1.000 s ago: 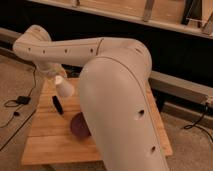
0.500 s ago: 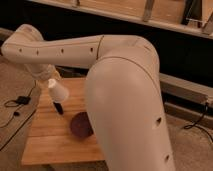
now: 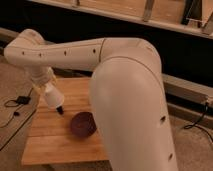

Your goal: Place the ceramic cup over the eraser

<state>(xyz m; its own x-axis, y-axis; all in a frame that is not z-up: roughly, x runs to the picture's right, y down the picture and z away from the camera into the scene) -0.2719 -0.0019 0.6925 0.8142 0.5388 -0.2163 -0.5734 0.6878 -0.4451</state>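
At the far left a thin black cable (image 3: 15, 104) lies on the floor (image 3: 10, 127), running out of the picture at the edge. Above it the white arm (image 3: 65, 50) bends at its elbow and turns downward. The gripper (image 3: 47, 89) sits at the end of this bend, over the back left part of the wooden table (image 3: 50, 145). Its outline blurs into a pale tapered piece hanging slantwise below it, which looks like the cup (image 3: 52, 98); where one ends and the other begins is hard to make out. The gripper is closed, but whether it truly holds the cup, I cannot tell. A small dark tip pokes out under the cup's lower end, right at the tabletop. It may be one end of the eraser (image 3: 60, 110), with the rest hidden behind the cup, but this is not certain.

Just to the right, apart from that dark tip, a dark maroon bowl (image 3: 82, 124) stands upright on the table. Beside it the arm's bulky near segment (image 3: 132, 105) fills the middle of the view and hides the table's right part. At the far right another cable (image 3: 197, 122) loops across the floor below a small box (image 3: 208, 102), cut off by the edge. A wooden shelf (image 3: 125, 11) runs along the top.
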